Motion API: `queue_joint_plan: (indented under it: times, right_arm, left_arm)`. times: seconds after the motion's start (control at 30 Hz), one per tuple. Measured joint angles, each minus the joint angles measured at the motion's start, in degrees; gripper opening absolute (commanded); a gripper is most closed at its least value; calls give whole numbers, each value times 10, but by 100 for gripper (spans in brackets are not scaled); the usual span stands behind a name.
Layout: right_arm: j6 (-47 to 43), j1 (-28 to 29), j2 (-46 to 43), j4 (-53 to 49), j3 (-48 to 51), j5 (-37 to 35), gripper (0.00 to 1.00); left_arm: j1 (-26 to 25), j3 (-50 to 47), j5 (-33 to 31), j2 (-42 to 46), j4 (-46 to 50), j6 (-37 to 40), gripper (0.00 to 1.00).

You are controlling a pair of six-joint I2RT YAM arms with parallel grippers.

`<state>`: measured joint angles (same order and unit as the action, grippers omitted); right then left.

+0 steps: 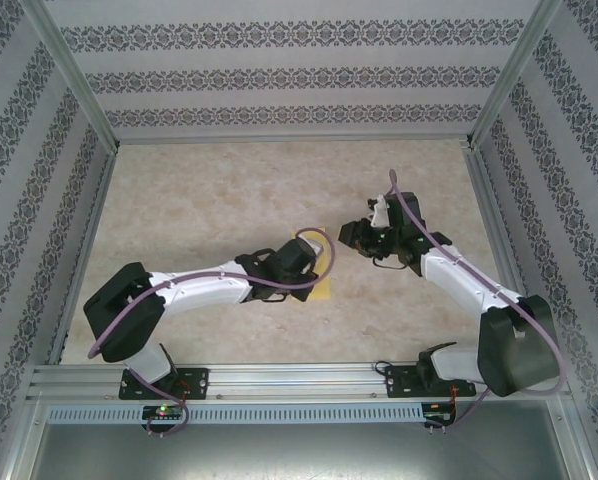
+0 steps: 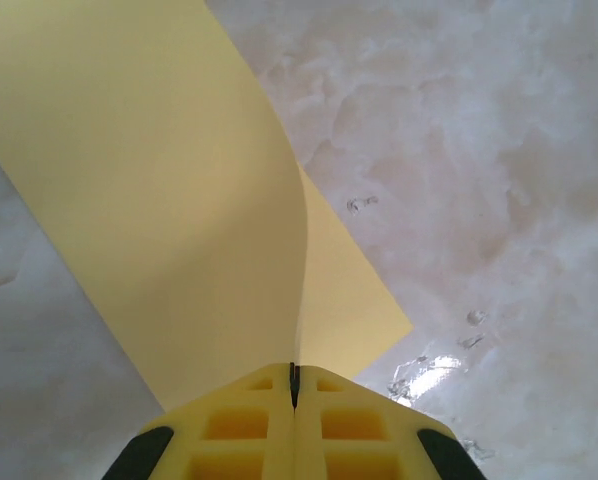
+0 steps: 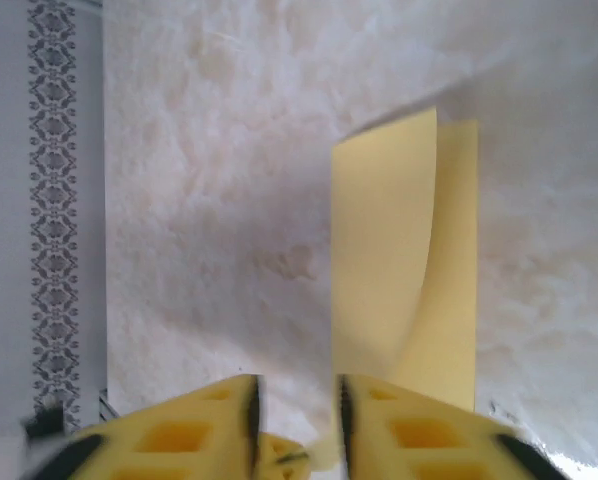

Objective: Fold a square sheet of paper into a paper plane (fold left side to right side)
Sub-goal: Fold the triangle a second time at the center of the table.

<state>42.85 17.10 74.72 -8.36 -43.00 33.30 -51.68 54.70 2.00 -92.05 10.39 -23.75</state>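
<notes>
- The square sheet of paper [image 1: 324, 288] lies near the middle of the table [image 1: 229, 190], a little toward the near side. From above, a small yellow patch of it shows just beside the left gripper [image 1: 319, 262].
- In the right wrist view the paper [image 3: 379, 250] is a narrow, doubled strip. Its long axis runs straight away from the right gripper [image 3: 294, 395]. The upper layer curls up off the lower one, and the lower layer shows as a band along the right side.
- In the left wrist view the upper layer [image 2: 159, 180] rises in a broad curve up and to the left. The lower layer lies flat on the table with a corner pointing right.
- The left gripper [image 2: 293, 372] has its jaws pressed together, and the paper's edge is pinched in the seam between them.
- The right gripper [image 1: 347, 238] has its jaws a narrow gap apart, with table showing between the fingers [image 3: 379, 425]. The strip's near end passes behind the right-hand finger, and contact there cannot be made out.
- The two grippers face each other, close together, with the paper between them.
- Bare marbled table stretches toward the far wall [image 1: 279, 80] and out to both sides. Metal frame rails [image 1: 279, 378] border the near edge.
</notes>
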Motion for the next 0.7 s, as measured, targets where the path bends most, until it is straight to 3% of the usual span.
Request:
queue_joint_plan:
  times: [0.1,0.37,0.7]
  right_arm:
    - [2,16,-2,4,45,-10,0]
    - [8,99,40,13,83,-50,0]
    - [9,134,108,13,70,-74,0]
  left_arm:
    - [35,-24,55,9,-34,-22,0]
    - [71,-36,140,9,-49,-33,0]
    - [97,-36,164,1,-33,-14,0]
